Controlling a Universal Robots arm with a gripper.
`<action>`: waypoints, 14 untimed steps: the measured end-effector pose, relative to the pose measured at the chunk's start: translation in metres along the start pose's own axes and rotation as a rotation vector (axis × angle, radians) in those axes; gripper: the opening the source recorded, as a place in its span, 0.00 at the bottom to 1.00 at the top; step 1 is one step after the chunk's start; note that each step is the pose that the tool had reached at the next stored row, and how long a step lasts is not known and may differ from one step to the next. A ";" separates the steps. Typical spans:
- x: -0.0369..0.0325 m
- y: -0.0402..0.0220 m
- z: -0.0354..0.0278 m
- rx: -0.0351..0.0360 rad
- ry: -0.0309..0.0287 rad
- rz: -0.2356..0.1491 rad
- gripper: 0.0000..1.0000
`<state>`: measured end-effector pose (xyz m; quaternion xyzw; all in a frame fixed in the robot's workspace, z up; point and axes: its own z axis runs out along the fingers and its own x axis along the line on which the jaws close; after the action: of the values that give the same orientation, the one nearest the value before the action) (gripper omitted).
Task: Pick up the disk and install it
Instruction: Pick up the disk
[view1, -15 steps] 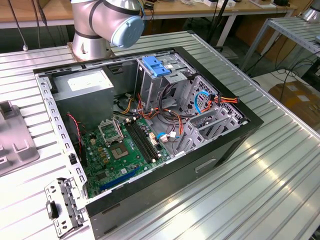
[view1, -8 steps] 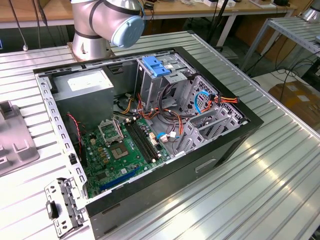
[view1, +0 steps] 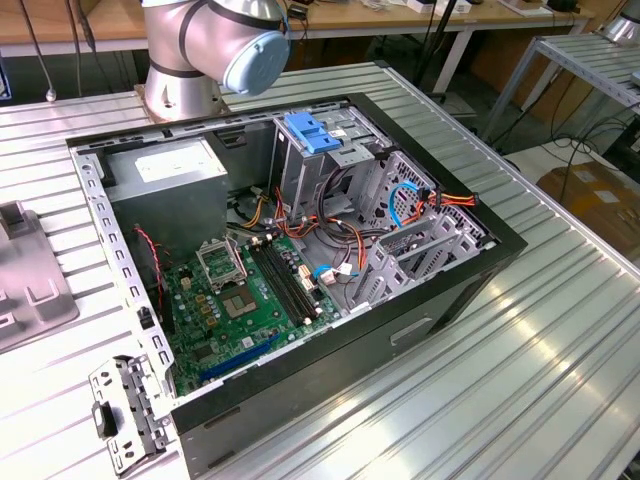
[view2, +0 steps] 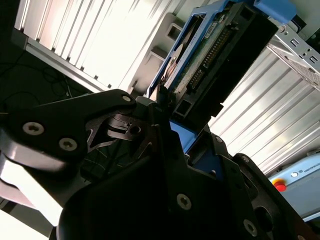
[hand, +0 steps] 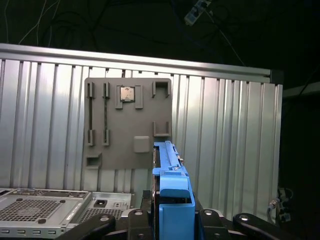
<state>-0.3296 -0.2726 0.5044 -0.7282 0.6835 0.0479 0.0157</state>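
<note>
Claw (hand: 172, 212) clamped on the disk (view2: 220, 55), held edge-on clear of the ribbed surface (hand: 50, 110); I'd say firm grip, no tilt, rails square to the open computer case (view1: 420, 320) bay.

The disk (view2: 215, 55), blue-railed, stands on edge clamped in the gripper (hand: 174, 216)

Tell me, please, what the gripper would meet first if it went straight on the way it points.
Likely the grey fixture plate, or the ribbed table beside it; the disk clamped in the gripper sticks out ahead and would touch first. Depth is unclear in the first wrist view.
</note>
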 end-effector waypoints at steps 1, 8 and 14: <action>0.0004 -0.0007 -0.0001 0.0000 0.0000 0.000 0.37; 0.0026 -0.0064 -0.0005 0.0000 -0.0001 0.000 0.37; 0.0044 -0.0108 -0.0009 0.0000 0.0000 0.000 0.37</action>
<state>-0.3185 -0.2763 0.5044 -0.7283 0.6835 0.0479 0.0157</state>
